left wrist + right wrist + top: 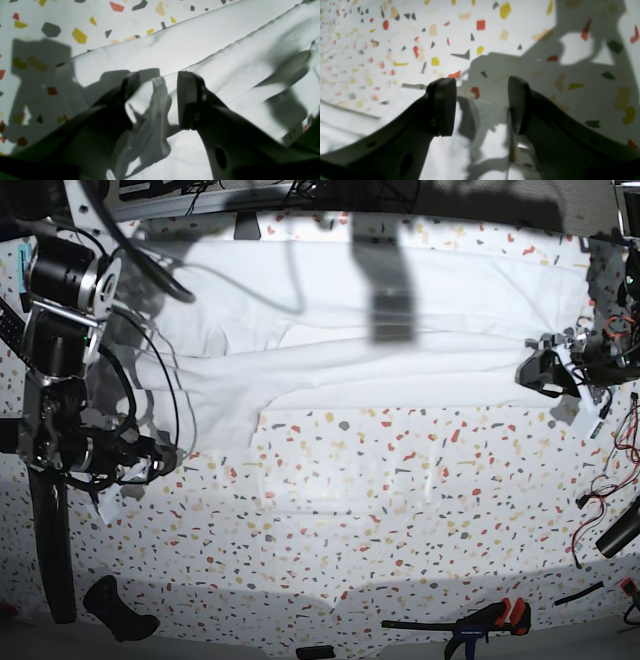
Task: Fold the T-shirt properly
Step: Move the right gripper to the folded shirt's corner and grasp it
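The white T-shirt lies spread across the far half of the speckled tabletop. My left gripper is at the shirt's right edge. In the left wrist view its jaws stand apart, with a raised bunch of the shirt's cloth between them against the left finger; flat folds of the shirt lie beyond. My right gripper is at the shirt's lower left corner. In the right wrist view it is open, low over the cloth's edge, with nothing between the pads.
A black clamp with red handles and a small black object lie near the front edge. Loose cables hang at the right side. Equipment stands along the back edge.
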`<state>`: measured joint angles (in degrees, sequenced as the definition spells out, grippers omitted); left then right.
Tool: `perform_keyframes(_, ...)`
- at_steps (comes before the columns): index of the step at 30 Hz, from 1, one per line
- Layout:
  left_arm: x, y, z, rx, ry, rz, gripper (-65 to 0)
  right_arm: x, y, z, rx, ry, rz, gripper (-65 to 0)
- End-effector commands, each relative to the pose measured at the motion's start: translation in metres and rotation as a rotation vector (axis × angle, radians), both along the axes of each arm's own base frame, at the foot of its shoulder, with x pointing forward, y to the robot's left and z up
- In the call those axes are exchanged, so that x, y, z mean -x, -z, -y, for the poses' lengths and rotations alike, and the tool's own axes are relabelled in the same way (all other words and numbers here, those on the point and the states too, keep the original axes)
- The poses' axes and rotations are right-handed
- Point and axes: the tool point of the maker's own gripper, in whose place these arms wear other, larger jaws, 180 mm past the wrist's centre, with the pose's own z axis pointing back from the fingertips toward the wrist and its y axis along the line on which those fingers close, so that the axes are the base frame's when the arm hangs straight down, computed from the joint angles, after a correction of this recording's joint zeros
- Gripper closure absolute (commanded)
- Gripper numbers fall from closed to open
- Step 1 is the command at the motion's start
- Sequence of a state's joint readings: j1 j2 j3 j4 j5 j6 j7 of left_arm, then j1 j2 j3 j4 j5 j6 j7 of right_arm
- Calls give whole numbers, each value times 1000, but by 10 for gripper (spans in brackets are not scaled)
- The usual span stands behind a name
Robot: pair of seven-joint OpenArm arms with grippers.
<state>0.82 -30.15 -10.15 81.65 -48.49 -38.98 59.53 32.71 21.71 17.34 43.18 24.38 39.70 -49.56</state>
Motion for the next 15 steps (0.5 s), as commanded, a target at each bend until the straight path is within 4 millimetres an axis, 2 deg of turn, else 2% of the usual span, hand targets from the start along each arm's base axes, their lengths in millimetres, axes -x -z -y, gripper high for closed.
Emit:
perform_keyframes(1, -10, -15, -6, 1, -7, 50, -241, -12, -16, 3, 18, -2, 42, -325)
perform_keyframes(8, -11, -15, -6, 1, -7, 50, -241, -13, -9, -10, 5, 9, 22, -321)
perform_keyframes(10, -10, -15, -6, 1, -6, 50, -241, -10, -5, -15, -1, -4, -4, -232)
perform_keyframes(13, -10, -15, -6, 1, -6, 50, -241, -5, -3, -16, 1, -17, -36, -1)
perform_keyframes(15, -10, -15, -6, 1, -6, 50, -241, -2, -2, -14, 8, -25, -53, 0)
